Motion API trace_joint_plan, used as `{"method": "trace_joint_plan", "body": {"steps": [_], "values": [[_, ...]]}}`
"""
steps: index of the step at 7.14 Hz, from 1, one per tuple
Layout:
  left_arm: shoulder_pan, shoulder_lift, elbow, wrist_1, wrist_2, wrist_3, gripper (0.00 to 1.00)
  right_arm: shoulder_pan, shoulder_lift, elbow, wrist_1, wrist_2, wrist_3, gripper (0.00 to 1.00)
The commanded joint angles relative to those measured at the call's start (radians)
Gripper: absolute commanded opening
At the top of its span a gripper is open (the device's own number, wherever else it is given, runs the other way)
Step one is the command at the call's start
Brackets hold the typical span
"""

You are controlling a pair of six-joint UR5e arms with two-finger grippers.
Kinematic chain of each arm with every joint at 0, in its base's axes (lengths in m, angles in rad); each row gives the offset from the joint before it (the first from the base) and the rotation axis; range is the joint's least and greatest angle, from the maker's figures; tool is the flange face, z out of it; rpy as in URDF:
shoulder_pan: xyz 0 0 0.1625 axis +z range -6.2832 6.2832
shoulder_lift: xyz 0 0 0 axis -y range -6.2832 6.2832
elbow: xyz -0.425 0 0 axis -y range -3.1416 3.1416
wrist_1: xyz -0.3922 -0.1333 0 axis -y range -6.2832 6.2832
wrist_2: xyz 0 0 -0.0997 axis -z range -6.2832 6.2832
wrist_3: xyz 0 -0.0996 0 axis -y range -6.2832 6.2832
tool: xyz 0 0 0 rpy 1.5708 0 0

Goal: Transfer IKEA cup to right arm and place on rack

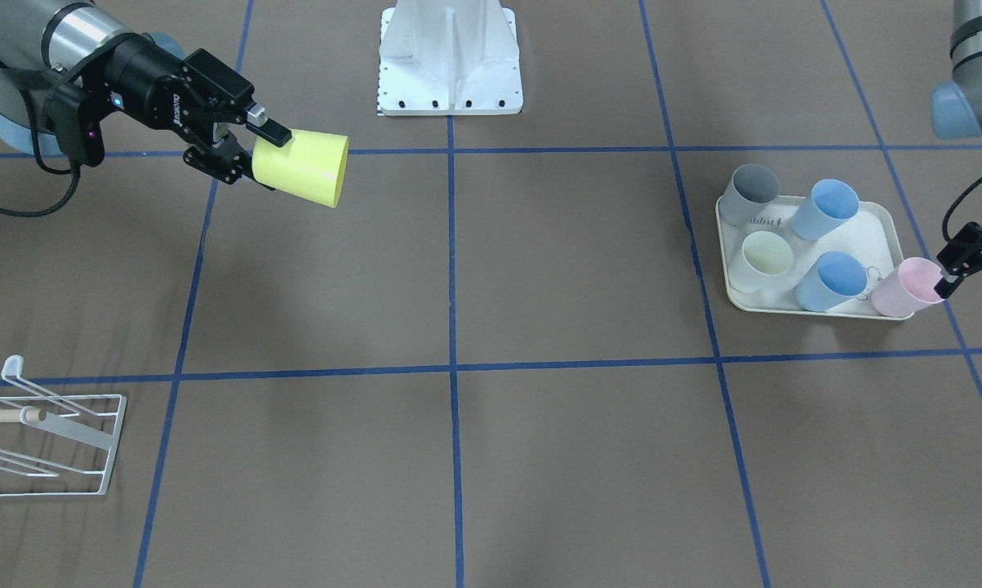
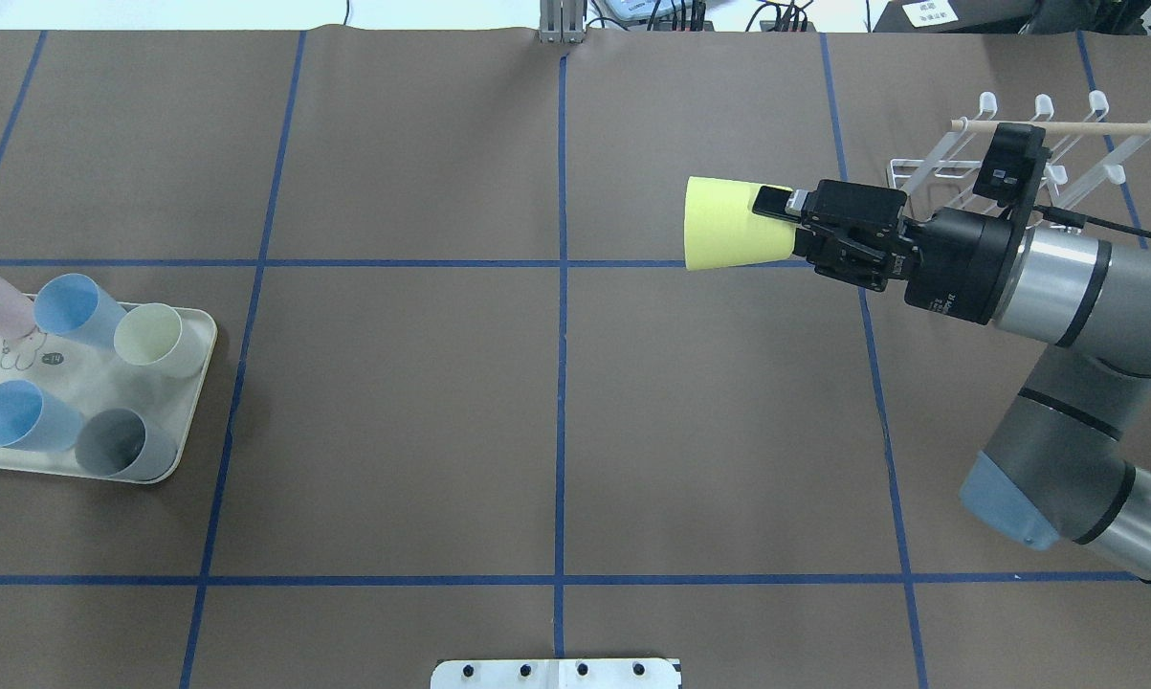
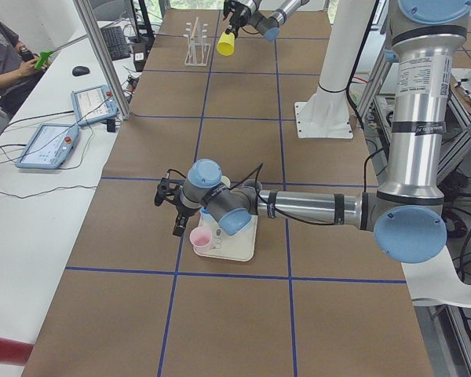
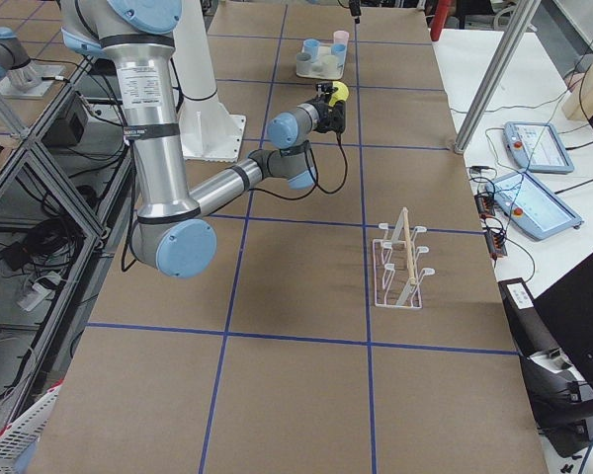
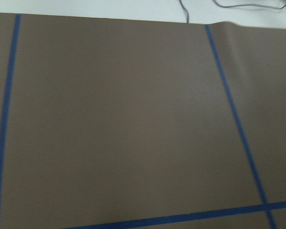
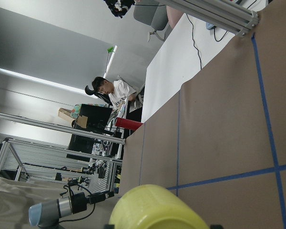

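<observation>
Where the right pincer [image 1: 264,157] bites: shut across the narrow closed end of the yellow cup [image 1: 304,168], with one finger lying along the wall.
Yellow cup: held on its side above the desk [image 1: 539,269], its mouth facing left toward the middle and away from the rack.
Rack [image 1: 66,441]: at the far right of the desk, well apart from the cup. The prongs are bare and the wooden dowel [image 2: 1077,125] lies across the top (its overlap with the wrist in the overhead view looks like perspective only).
Left pincer [image 1: 952,265]: the jaws look apart and empty, just beside the pink cup [image 1: 907,287] at the left end.
Tray [image 1: 866,233]: carries one grey, one pale yellow and two blue cups, with the pink one at its edge.
Stage: I judge the hand-over done and the placing not yet begun.
Slip risk: the wall is smooth and tapered and only the small end is pinched, so a quick swing could work the cup out of the grip.
Turning risk: the mouth must come round to meet a prong. A hurried wrist turn could loosen the hold or bring the cup in crooked.
Rack risk: the wire frame looks light. A rim that catches the dowel or a prong tip could push the rack along the desk instead of seating.
Left-side risk: a careless move by the left pincer could tip the pink cup.
</observation>
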Motion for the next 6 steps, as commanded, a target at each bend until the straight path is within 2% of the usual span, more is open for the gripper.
{"method": "trace_joint_plan", "body": {"steps": [1, 5, 6], "values": [[-0.001, 0.004, 0.034, 0.009, -0.018, 0.019, 1.0, 0.03, -0.018, -0.013, -0.043, -0.008, -0.056, 0.14], [-0.007, 0.015, 0.019, 0.028, -0.093, 0.011, 1.0, 0.199, -0.017, -0.027, -0.356, 0.003, -0.393, 0.14], [-0.007, 0.015, 0.016, 0.028, -0.095, 0.008, 1.0, 0.257, -0.017, -0.027, -0.455, 0.053, -0.518, 0.14]]}}
